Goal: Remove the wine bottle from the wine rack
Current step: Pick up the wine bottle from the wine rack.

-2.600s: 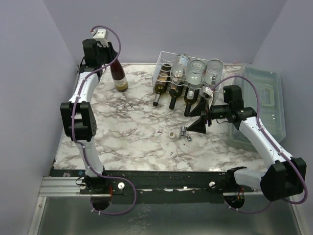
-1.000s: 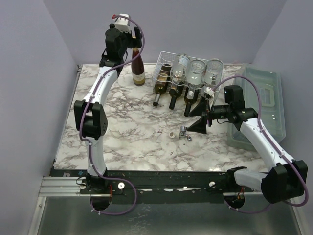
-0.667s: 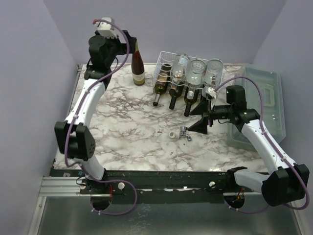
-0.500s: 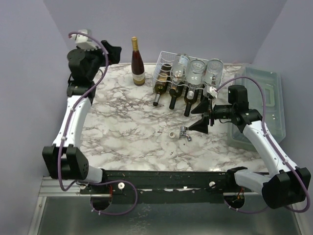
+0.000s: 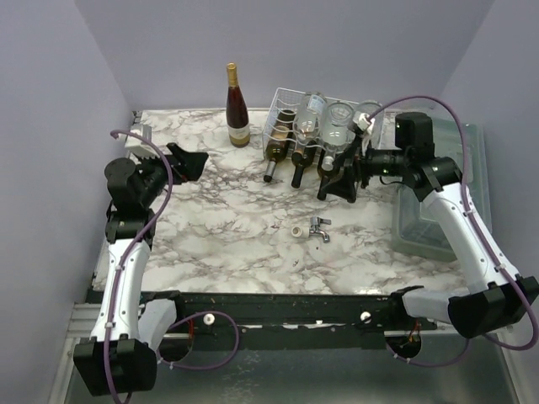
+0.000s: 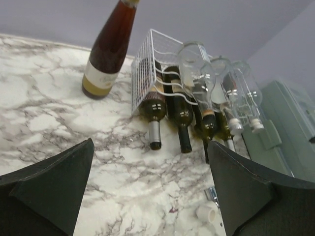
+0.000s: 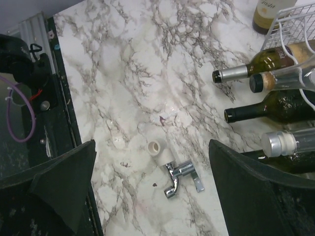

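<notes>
— Where does the bottle sit?

— On the grey-veined marble table [image 5: 227, 219], the white wire-grid wine rack [image 5: 280, 109] cradles several bottles lying down. The dark brown, cream-labelled glass wine bottle [image 5: 237, 109] stands upright just left of the rack, free of both arms.

— And the grippers?

— Left gripper [image 5: 192, 162], well left of the rack, gapes wide and empty. Right gripper [image 5: 341, 181], at the rack's front by the necks, is equally wide and empty. I judge the removal still to come. Next I need to move the right gripper in over those bottles and close it.

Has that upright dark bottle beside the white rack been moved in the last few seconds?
Yes. The upright bottle shifted right, closer to the wine rack; the left gripper, now open, has pulled away from it.
</notes>
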Robot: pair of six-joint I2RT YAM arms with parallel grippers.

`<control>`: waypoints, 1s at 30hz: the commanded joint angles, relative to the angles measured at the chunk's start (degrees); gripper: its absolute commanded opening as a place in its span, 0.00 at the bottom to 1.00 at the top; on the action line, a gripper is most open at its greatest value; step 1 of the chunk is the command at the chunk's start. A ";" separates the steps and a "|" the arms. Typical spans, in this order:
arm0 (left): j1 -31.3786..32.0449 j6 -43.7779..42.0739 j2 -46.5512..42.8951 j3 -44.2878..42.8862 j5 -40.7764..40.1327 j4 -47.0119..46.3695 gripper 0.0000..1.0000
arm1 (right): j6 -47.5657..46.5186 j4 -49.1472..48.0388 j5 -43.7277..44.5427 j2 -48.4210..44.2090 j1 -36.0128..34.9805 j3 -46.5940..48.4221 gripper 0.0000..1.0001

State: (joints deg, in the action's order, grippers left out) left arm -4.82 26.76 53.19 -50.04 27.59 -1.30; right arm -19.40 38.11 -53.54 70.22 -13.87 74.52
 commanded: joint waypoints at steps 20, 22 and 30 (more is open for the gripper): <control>0.95 -11.18 -14.78 13.51 -4.49 11.48 0.99 | 33.49 -11.86 58.49 23.87 -15.40 19.90 0.99; 0.96 -11.36 -14.87 13.59 -5.54 11.71 0.99 | 36.54 -12.22 61.29 25.46 -16.92 20.71 1.00; 0.95 -11.40 -15.47 13.38 -5.97 12.02 0.99 | 50.08 -9.69 70.38 33.10 -18.56 24.70 0.93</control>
State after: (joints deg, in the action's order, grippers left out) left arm -3.99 16.21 38.79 -36.58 23.03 9.63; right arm 21.56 28.34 7.27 100.36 -32.45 97.10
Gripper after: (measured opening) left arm 0.986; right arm 0.977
